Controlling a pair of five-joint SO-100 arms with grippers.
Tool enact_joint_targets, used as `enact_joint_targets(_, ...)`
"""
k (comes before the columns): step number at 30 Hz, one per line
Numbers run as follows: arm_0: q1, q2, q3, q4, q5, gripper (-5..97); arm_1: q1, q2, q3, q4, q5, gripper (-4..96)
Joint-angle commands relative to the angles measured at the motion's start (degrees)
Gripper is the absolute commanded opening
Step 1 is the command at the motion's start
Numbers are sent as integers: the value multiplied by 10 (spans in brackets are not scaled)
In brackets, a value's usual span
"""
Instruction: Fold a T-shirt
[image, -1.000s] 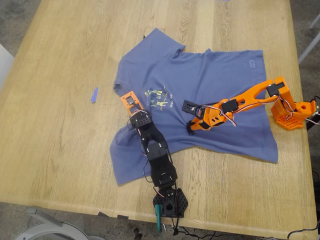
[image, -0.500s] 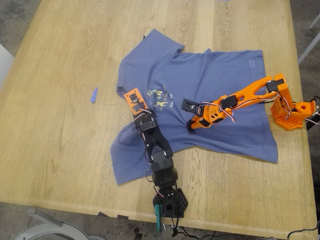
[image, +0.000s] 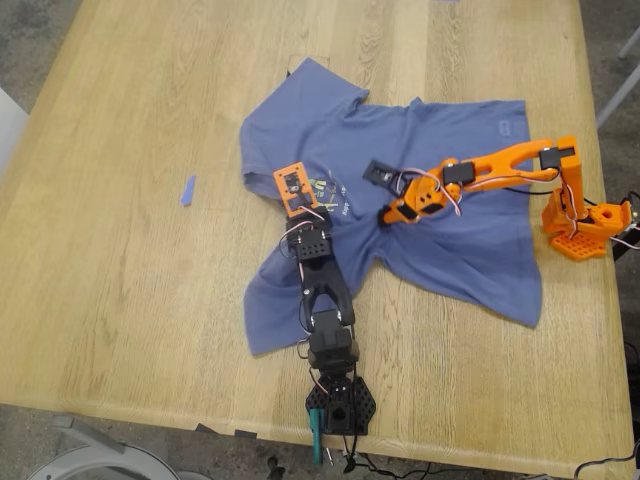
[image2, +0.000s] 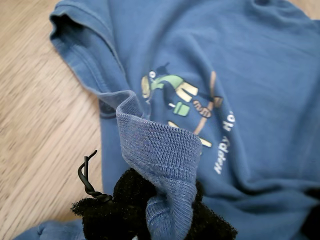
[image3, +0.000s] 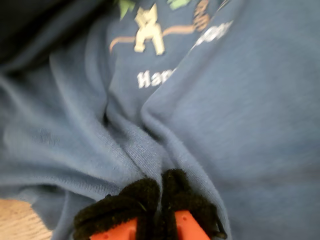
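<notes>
Clamped in my first gripper (image2: 165, 220) is a ribbed hem fold of the T-shirt (image: 400, 200), lifted just beside the chest print (image: 325, 193) on the exterior view's left. On the print's other side, a cloth ridge is pinched between the closed pads of my second gripper (image3: 160, 200). The shirt lies rumpled mid-table (image: 120, 300), and a blue scrap (image: 187, 190) lies well apart from the print, toward the exterior view's left.
</notes>
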Motion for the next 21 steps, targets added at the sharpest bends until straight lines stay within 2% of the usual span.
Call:
enact_joint_targets(1, 30, 91, -9, -15, -7, 0, 25, 58, -10, -2, -2, -1)
enact_joint_targets(10, 114, 120, -10, -9, -5, 1, 113, 141, 57, -1, -1, -1)
enact_joint_targets(21, 265, 96, -47, -56, -4, 2, 184, 155, 72, -43, 3, -1)
